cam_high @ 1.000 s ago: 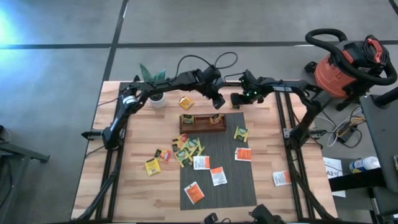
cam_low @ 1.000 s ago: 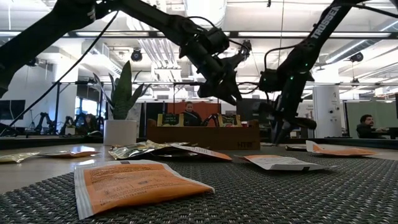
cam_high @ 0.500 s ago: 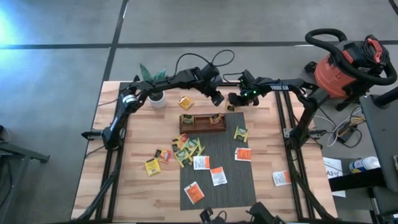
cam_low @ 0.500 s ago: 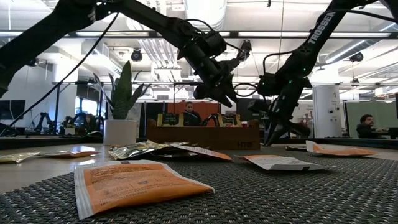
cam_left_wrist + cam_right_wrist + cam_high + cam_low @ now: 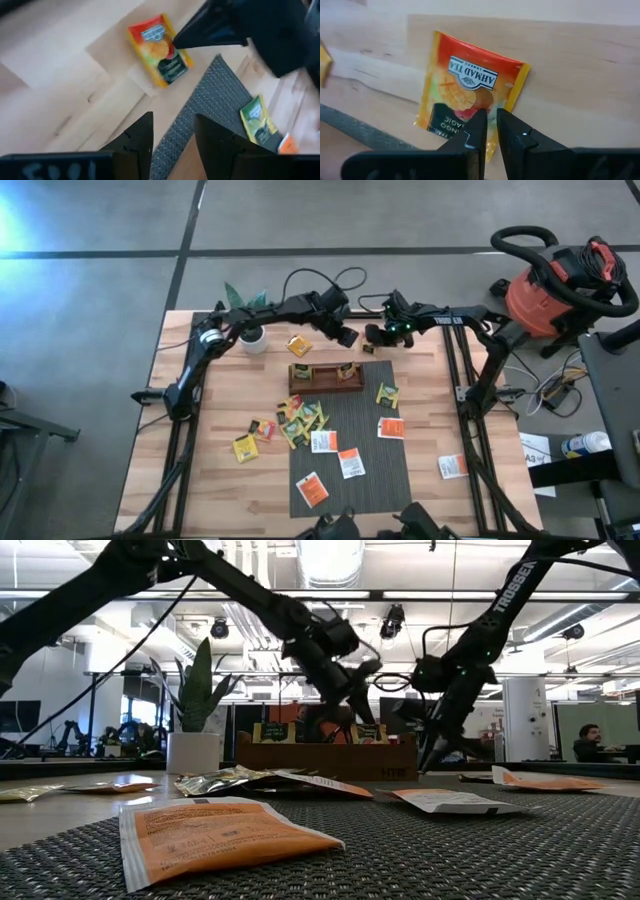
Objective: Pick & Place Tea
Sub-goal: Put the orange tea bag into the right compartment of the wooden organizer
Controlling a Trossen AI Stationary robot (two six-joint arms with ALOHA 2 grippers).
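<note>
An orange-yellow tea sachet [image 5: 470, 90] lies flat on the bare wood just past the grey mat's far edge, also visible in the left wrist view [image 5: 160, 50]. My right gripper [image 5: 491, 127] is at it with its fingers nearly together, tips at the sachet's edge [image 5: 372, 338]. My left gripper [image 5: 172, 142] is open and empty, hovering close beside it near the wooden tray's far right corner [image 5: 346, 337]. Several more sachets lie on the mat [image 5: 350, 450] and the wood, and a few stand in the tray [image 5: 325, 378]. My right gripper comes down slanting onto one edge of the orange-yellow sachet [image 5: 487, 107], which lies flat on the wood. Its own fingers hide the spot, so I cannot tell whether they touch it.
A potted plant [image 5: 250, 335] stands at the table's far left. Another sachet [image 5: 298, 345] lies between pot and tray. The two grippers are close together above the tray's far side [image 5: 325, 755]. A red vacuum [image 5: 555, 290] stands off the table's right.
My right gripper has moved toward the table's left, closing in on my left gripper. My left gripper has drawn slightly toward the far edge and come lower.
</note>
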